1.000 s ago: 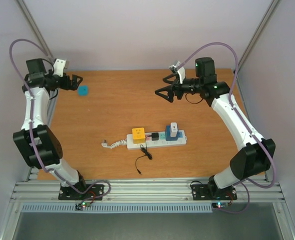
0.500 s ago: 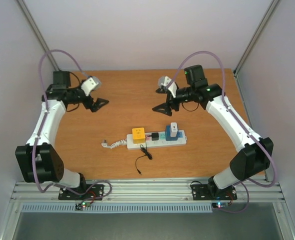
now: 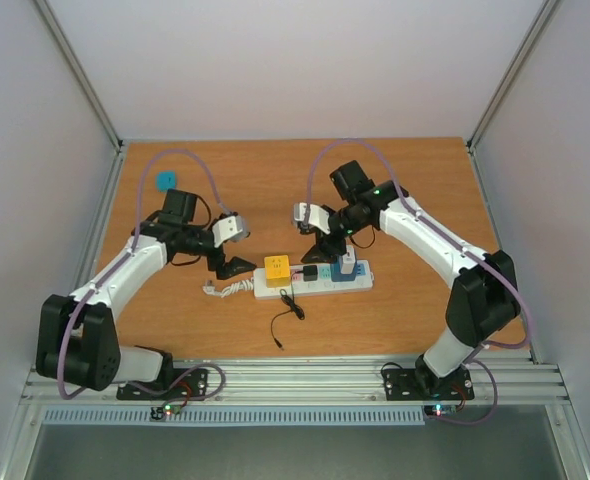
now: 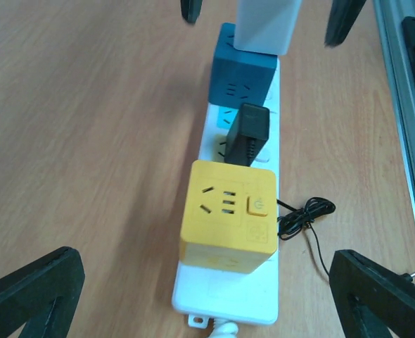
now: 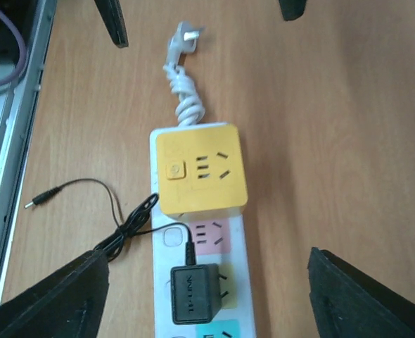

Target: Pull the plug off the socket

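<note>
The socket, a white power strip (image 3: 313, 282), lies mid-table with its coiled white cord (image 3: 225, 289) at the left end. A black plug (image 3: 310, 272) sits in it between a yellow cube adapter (image 3: 277, 269) and a blue cube (image 3: 343, 272) topped by a white adapter. My left gripper (image 3: 227, 265) is open and hovering above the cord end of the strip (image 4: 225, 296). My right gripper (image 3: 320, 250) is open just above and behind the black plug (image 5: 193, 294), touching nothing. The left wrist view shows the yellow cube (image 4: 228, 215) and the black plug (image 4: 248, 132).
The plug's thin black cord (image 3: 291, 305) trails toward the near edge, bunched beside the strip (image 5: 123, 225). A small teal object (image 3: 165, 181) lies at the back left. The metal rail (image 3: 295, 378) runs along the table's near edge.
Both arms have swung in from the back and come down towards the power strip, the left to its cord end, the right over the black plug. Nothing on the strip has moved.
</note>
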Motion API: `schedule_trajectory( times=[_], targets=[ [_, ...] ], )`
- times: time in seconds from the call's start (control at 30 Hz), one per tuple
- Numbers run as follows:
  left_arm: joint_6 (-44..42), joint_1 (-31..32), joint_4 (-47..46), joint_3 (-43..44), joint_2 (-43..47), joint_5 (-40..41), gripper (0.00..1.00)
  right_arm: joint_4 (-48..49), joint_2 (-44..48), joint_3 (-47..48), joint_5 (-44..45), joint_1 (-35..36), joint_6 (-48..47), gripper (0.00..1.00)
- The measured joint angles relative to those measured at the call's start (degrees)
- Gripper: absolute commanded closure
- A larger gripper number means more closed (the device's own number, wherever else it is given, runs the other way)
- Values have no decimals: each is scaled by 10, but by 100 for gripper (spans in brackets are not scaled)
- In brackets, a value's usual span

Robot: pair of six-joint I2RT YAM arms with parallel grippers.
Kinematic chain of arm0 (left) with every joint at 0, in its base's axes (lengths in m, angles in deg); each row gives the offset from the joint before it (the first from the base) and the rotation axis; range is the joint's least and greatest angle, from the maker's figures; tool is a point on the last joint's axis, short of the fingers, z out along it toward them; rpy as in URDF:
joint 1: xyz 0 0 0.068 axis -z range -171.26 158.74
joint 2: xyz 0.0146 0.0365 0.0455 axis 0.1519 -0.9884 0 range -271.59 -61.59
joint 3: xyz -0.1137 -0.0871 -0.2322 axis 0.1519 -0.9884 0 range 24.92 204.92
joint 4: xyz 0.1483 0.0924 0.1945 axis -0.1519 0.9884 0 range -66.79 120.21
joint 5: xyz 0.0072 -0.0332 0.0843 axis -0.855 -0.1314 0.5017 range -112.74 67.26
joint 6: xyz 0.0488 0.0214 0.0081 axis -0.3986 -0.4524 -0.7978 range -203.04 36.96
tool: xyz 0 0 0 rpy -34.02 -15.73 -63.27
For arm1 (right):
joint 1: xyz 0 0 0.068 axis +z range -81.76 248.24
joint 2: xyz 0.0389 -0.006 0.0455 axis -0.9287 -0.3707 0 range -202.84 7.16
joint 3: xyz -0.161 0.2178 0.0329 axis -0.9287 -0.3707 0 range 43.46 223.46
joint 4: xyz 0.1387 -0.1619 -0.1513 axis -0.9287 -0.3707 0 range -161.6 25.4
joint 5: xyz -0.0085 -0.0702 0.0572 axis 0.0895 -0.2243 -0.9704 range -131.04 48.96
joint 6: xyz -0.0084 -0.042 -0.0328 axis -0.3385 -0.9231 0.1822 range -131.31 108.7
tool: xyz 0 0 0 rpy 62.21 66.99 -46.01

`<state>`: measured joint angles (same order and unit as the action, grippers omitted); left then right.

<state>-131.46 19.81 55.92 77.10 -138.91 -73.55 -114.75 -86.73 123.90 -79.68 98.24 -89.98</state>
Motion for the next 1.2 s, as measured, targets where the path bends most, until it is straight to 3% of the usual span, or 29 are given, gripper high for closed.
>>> schedule_trajectory(
  times=[0.6, 1.2],
  targets=[
    [4, 70, -163, -84, -33, 3, 9, 27, -33, -83, 97, 43, -17, 35],
    [-30, 94, -176, -90, -63, 29, 11, 45, -43, -88, 170, 69, -9, 46]
  ],
)
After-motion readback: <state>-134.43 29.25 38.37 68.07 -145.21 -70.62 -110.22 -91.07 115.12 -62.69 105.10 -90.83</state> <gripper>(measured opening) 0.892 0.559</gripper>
